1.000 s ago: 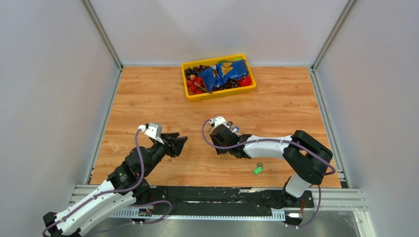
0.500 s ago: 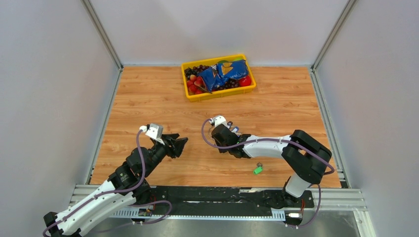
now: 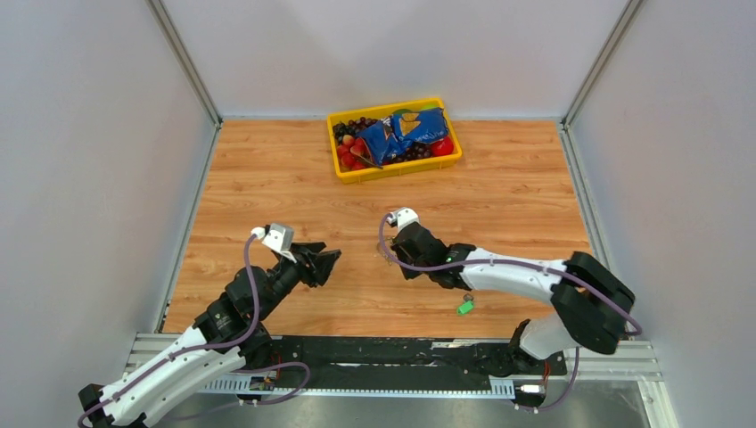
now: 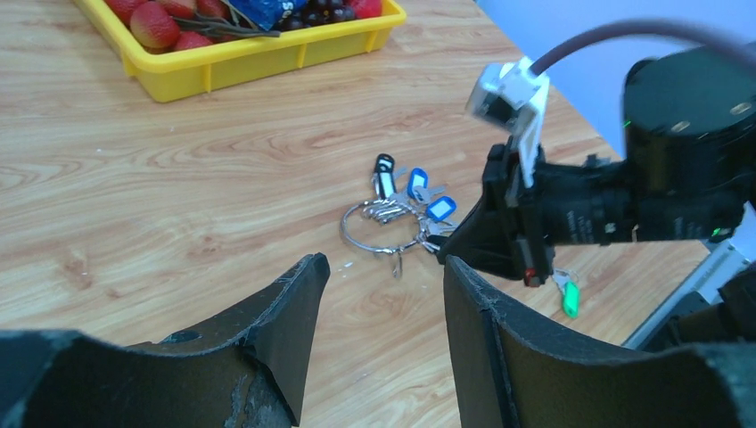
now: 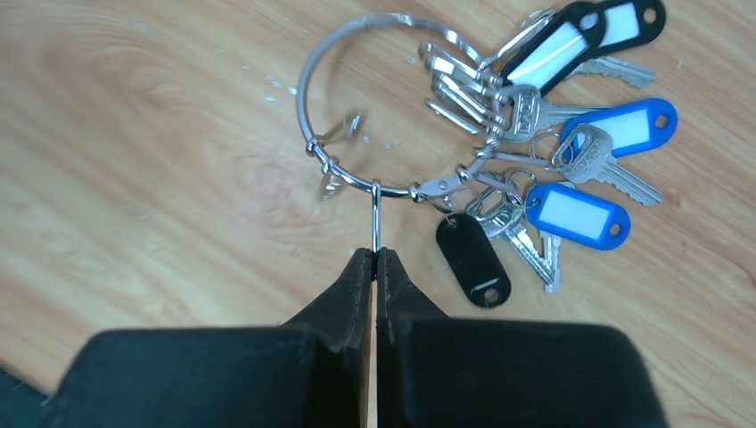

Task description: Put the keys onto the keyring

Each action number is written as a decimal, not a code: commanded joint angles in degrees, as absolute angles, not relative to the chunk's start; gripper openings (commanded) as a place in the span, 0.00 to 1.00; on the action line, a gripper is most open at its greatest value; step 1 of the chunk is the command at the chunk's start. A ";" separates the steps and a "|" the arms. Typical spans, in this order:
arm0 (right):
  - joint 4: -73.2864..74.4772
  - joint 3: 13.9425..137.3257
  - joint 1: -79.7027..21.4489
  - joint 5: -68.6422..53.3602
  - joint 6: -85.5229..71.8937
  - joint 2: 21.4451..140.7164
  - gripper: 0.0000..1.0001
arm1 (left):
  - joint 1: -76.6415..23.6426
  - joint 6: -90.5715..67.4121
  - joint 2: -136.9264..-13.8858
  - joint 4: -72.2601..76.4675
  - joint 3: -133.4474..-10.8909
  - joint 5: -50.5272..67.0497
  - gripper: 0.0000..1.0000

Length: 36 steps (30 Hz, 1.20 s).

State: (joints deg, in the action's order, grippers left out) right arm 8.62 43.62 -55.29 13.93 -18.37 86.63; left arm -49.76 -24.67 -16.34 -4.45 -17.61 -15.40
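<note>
Right claw (image 5: 375, 254) newly shut on keyring (image 5: 299, 94)

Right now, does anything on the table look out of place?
The green-tagged key lies alone beside the right arm, well apart from the keyring, which the right gripper pinches by a thin metal piece. Nothing else stands out.
</note>
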 commanded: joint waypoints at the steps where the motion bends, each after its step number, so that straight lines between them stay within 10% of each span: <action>1: 13.69 44.85 -55.03 6.65 -18.93 76.36 0.00 | -49.65 -26.76 -16.01 -2.78 -20.72 -10.69 0.60; 36: 54.04 81.79 -55.24 -9.56 -20.63 74.53 0.00 | -49.65 -13.38 -28.08 21.63 -18.96 12.97 0.60</action>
